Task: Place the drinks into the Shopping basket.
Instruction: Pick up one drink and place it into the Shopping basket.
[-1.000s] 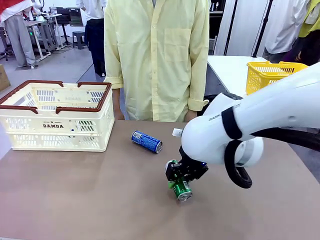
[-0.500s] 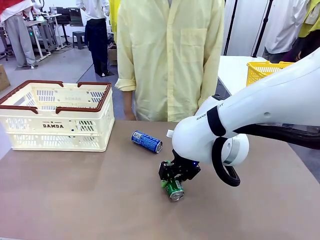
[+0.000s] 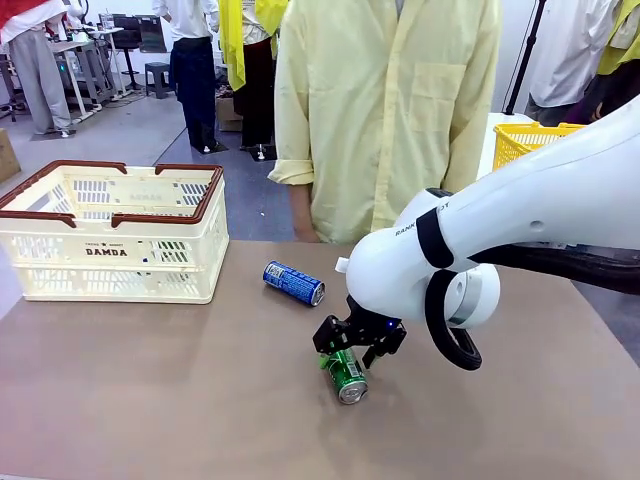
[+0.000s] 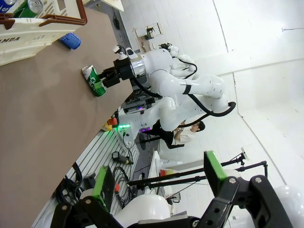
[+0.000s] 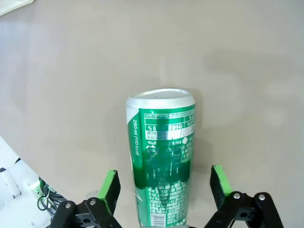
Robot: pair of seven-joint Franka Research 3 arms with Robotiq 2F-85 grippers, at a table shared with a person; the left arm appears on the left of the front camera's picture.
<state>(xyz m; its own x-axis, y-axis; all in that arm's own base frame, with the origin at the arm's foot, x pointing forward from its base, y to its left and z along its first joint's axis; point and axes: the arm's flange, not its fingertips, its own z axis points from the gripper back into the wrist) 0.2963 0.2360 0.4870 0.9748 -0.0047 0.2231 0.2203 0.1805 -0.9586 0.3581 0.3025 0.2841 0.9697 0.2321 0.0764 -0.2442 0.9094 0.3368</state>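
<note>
Front view: right end effector [image 3: 348,354] released astride green can [image 3: 347,376], blue can [image 3: 293,283] between it and Shopping basket [image 3: 60,272].

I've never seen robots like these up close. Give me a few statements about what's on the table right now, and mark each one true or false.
1. The green can lies on its side on the table. True.
2. The right gripper is clamped tight on the green can. False: its fingers stand apart on either side of the can, with gaps showing.
3. The blue can is inside the Shopping basket. False: it lies on the table, to the right of the basket.
4. A person in a pale yellow shirt stands at the far side of the table. True.
5. The left gripper is open. True.
</note>
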